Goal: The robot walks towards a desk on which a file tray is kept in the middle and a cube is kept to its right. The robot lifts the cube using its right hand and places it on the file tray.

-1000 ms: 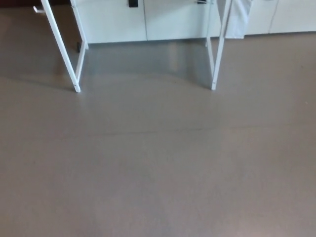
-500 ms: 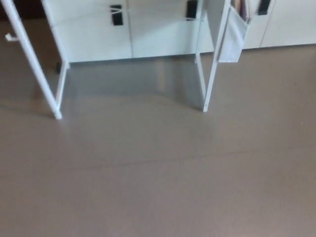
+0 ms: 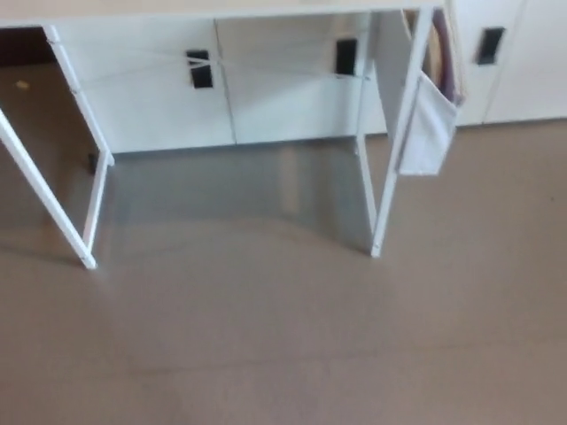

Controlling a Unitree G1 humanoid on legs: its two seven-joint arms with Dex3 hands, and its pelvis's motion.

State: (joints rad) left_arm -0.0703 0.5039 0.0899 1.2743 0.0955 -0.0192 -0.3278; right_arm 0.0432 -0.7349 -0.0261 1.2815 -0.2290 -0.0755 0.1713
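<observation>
I stand short of the desk [image 3: 399, 133], seeing only its legs and the floor [image 3: 266, 354]; cube, tray and both my hands are out of view, their grip unknowable, so lifting and placing are not yet done.

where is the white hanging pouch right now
Head view, upper right: the white pouch hangs just outside the right desk leg, with white cabinets behind.

We see a desk [image 3: 392, 177] with white legs and a pale beige top edge, white cabinets [image 3: 151, 106] with black handles [image 3: 201, 69], a white pouch [image 3: 423, 133] holding something tan and purple, and a plain grey-brown floor [image 3: 283, 354].
</observation>
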